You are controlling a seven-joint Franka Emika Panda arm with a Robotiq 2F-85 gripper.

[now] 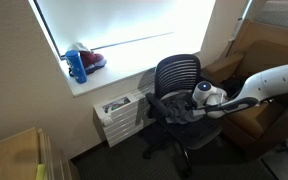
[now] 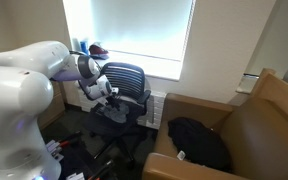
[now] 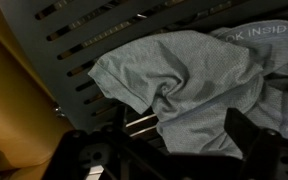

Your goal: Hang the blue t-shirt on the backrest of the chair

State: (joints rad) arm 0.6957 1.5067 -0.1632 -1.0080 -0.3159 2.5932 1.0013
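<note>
The crumpled grey-blue fabric t-shirt (image 3: 184,80) lies bunched on the seat of the black mesh office chair (image 1: 176,72), with pale lettering at its far right edge. The black two-finger gripper (image 3: 172,140) hangs over it, jaws apart and empty.

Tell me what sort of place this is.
Probably an office or study corner, judging by the mesh office chair, the wide window sill holding a blue bottle, and a brown armchair.
</note>
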